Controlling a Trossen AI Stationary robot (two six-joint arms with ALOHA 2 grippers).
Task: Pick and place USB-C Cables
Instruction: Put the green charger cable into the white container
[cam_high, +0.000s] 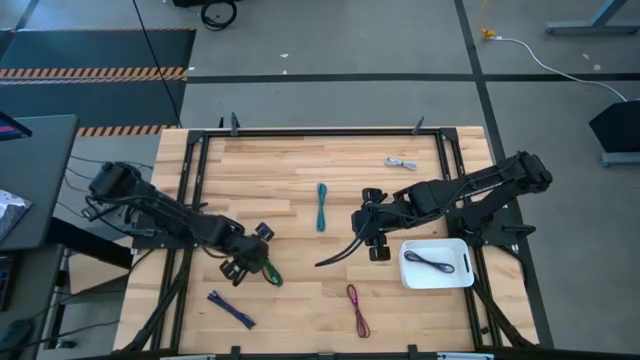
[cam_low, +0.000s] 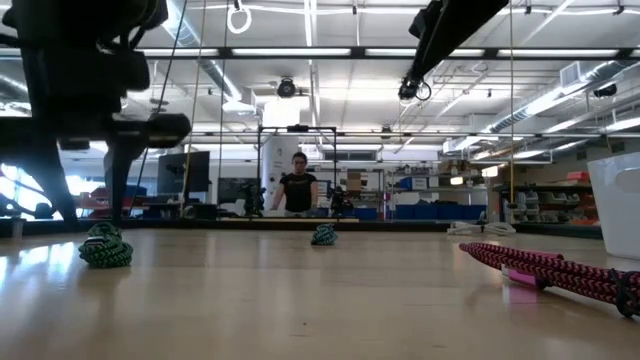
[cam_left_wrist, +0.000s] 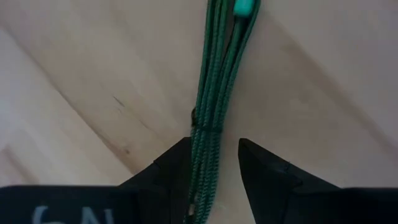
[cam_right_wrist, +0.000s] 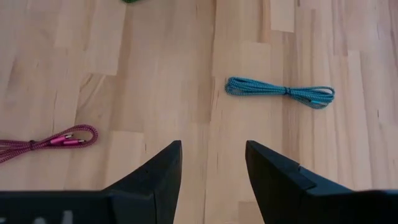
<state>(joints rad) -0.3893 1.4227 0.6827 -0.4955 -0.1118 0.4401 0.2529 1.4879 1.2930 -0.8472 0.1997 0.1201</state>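
Observation:
My left gripper (cam_high: 252, 264) is open at the table's near left, over the green cable bundle (cam_high: 271, 273), which lies flat on the wood. In the left wrist view the green bundle (cam_left_wrist: 208, 124) runs lengthwise between the two fingers. My right gripper (cam_high: 374, 238) is open and holds nothing; it hovers mid-table, left of the white tray (cam_high: 460, 278). A dark purple cable (cam_high: 430, 263) lies in the tray. On the table lie the teal (cam_high: 321, 207), pale grey (cam_high: 400, 163), blue (cam_high: 230, 310) and maroon (cam_high: 357, 310) bundles. My left gripper has the green bundle (cam_left_wrist: 202, 177) lying along the gap between its fingers, close against one finger (cam_left_wrist: 174, 171) and apart from the other. I cannot tell whether that finger touches it. The bundle rests on the table.
The right wrist view shows the teal bundle (cam_right_wrist: 280, 92) and the maroon one (cam_right_wrist: 50, 142) on bare wood ahead. Black frame rails (cam_high: 190, 170) edge the table. In the low view a person (cam_low: 298, 185) stands beyond the far edge.

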